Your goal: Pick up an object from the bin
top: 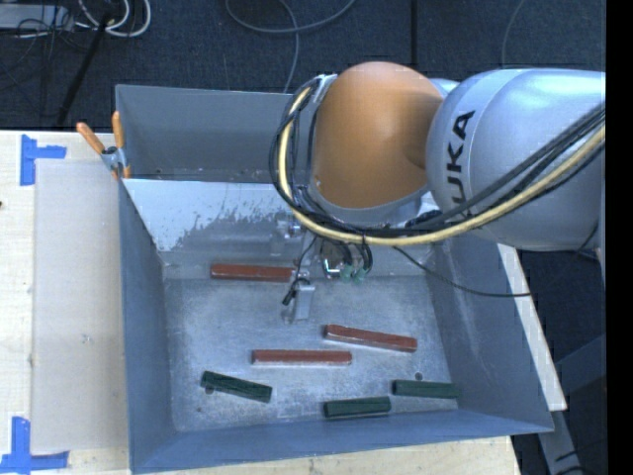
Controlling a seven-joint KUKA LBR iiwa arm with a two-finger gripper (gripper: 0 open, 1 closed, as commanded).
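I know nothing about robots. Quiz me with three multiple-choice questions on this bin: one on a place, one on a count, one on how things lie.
1. Where does the gripper hang?
A. beside the end of a reddish-brown bar
B. outside the bin
C. in a near corner

2. How many dark green bars are there?
A. one
B. three
C. six

3. How do they lie?
A. flat and apart
B. stacked
C. on end

Answers: 1 A, it is next to that bar's right end. 2 B, three lie near the front wall. 3 A, each rests on the floor with a gap between them.
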